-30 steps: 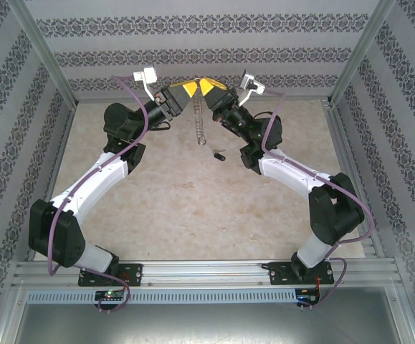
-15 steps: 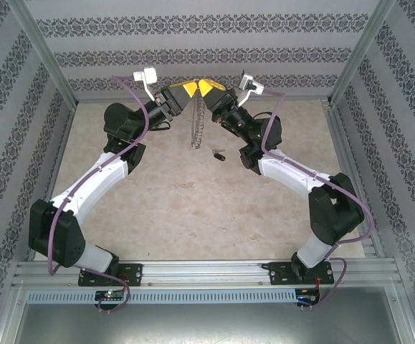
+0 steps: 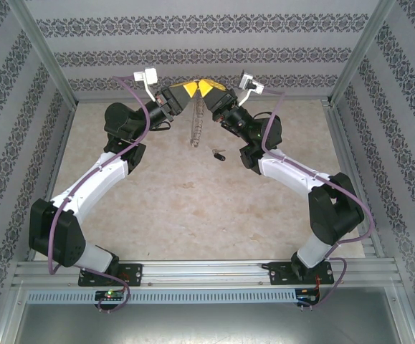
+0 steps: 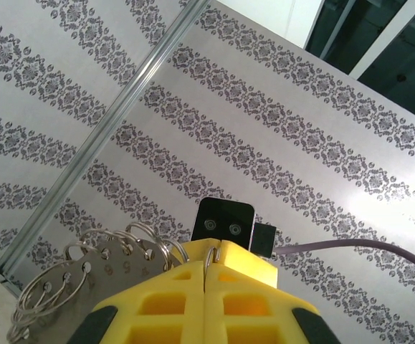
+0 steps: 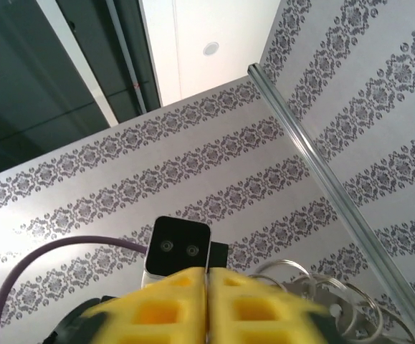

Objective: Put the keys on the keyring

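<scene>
Keyring: lower part cut off by the frame's bottom edge, right side hidden behind left gripper. Blurred and cropped in right wrist view. Key, toward table far edge: too small for detail.

Pale, mottled beige table, walled on three sides by patterned panels. Lying directly on it, well beyond the aluminium rail at the near edge: a key, small, dark, black-headed.

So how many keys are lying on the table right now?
1: the key lies on the table beside the lower end of the hanging keyring. Others could be hidden among the ring's metal bits.
</scene>
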{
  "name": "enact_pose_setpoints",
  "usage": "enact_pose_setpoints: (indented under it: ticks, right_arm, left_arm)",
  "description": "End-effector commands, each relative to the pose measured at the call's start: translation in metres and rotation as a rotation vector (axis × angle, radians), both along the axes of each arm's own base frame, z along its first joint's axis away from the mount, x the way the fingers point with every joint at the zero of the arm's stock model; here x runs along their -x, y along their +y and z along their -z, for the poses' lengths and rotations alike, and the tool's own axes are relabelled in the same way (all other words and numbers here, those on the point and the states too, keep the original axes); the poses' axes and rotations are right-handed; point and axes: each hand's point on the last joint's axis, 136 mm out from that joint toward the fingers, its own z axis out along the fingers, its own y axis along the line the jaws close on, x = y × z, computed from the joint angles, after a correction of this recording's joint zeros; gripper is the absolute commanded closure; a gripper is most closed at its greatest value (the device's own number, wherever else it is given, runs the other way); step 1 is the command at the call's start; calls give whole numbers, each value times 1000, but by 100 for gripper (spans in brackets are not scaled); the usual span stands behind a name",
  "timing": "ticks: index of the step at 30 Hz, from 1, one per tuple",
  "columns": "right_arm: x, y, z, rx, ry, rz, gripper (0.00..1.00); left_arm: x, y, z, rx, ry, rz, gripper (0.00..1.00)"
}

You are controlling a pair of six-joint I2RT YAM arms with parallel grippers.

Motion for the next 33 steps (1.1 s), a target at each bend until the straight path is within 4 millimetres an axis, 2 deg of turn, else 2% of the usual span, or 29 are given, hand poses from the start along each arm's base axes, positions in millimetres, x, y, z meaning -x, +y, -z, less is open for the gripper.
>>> enact_pose_setpoints:
  ticks: [1, 5, 9, 14, 21, 29, 33]
  right_arm:
    - [-4, -16, -1, -43, 20, -16, 66]
    - [-14, -43, 24, -23, 106, 5, 59]
    - [-11, -66, 49, 33, 172, 8, 56]
    - [-3, -80, 68, 141, 242, -13, 53]
    - [26, -70, 82, 270, 246, -138, 51]
    - [68, -43, 103, 363, 166, -264, 55]
    - [86, -34, 103, 376, 107, -281, 56]
  left_arm:
    - [16, -2, -7, -76, -74, -10, 100]
    - [19, -5, 8, -213, -83, -29, 100]
    - [27, -10, 27, -354, -107, 1, 100]
    - [39, -16, 53, -532, -147, 77, 100]
    - [62, -20, 74, -707, -222, 223, 100]
    - [82, -21, 76, -728, -230, 336, 100]
    - [86, -23, 76, -697, -219, 367, 100]
